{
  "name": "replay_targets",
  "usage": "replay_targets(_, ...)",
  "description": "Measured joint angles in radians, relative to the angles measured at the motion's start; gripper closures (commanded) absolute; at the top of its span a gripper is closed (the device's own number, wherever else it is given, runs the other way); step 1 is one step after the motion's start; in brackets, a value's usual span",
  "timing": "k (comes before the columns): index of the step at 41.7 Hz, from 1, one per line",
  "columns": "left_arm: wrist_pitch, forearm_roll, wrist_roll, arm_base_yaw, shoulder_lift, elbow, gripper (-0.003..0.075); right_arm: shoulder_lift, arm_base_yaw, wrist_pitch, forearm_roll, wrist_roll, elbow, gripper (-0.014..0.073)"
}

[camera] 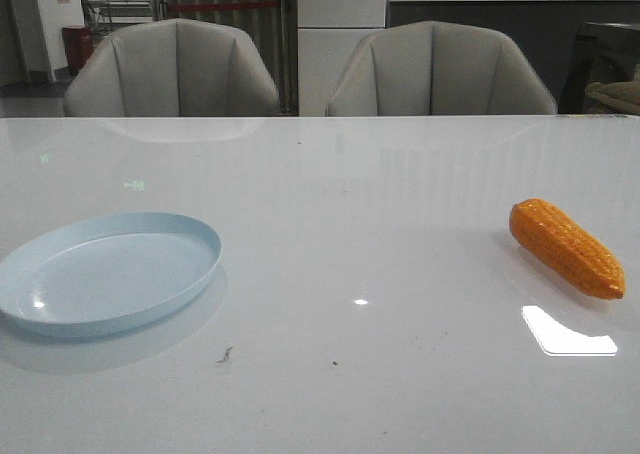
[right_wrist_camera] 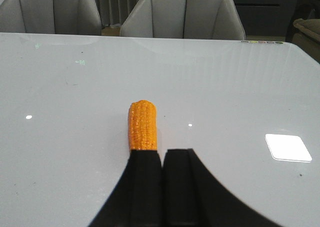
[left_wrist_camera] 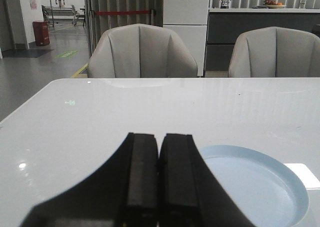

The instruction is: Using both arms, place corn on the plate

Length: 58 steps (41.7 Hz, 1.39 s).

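Note:
The orange corn [camera: 566,247] lies on its side on the white table at the right, narrow end toward the front right. The pale blue plate [camera: 70,309] sits at the left and holds nothing. Neither arm shows in the front view. In the left wrist view my left gripper [left_wrist_camera: 160,138] is shut and holds nothing, with the plate [left_wrist_camera: 280,179] just beyond and beside it. In the right wrist view my right gripper [right_wrist_camera: 162,153] is shut and holds nothing, and the corn [right_wrist_camera: 142,125] lies just beyond its fingers, partly hidden behind one finger.
Two beige chairs [camera: 172,69] [camera: 440,71] stand behind the table's far edge. A bright reflection [camera: 568,332] lies on the glossy table top in front of the corn. Bare white table [camera: 360,224] lies between plate and corn.

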Motion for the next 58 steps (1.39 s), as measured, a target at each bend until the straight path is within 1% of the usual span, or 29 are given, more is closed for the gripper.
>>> replay_targets(38, -0.012, 0.0, 0.0, 0.0, 0.0, 0.0, 0.0631, 0.0, 0.0, 0.0, 0.0, 0.0, 0.0, 0.0526)
replay_targets(45, -0.105, 0.0, 0.0, 0.0, 0.0, 0.0, 0.0631, 0.0, 0.0, -0.032, 0.0, 0.0, 0.0, 0.0526)
replay_targets(49, -0.196, 0.0, 0.0, 0.0, 0.0, 0.0, 0.0631, 0.0, 0.0, -0.098, 0.0, 0.0, 0.0, 0.0526)
replay_targets(52, -0.239, 0.0, 0.0, 0.0, 0.0, 0.0, 0.0631, 0.0, 0.0, -0.152, 0.0, 0.0, -0.002, 0.0526)
replay_targets(58, -0.251, 0.002, 0.0, 0.0, 0.0, -0.022, 0.0631, 0.0, 0.0, -0.161, 0.0, 0.0, -0.081, 0.0526)
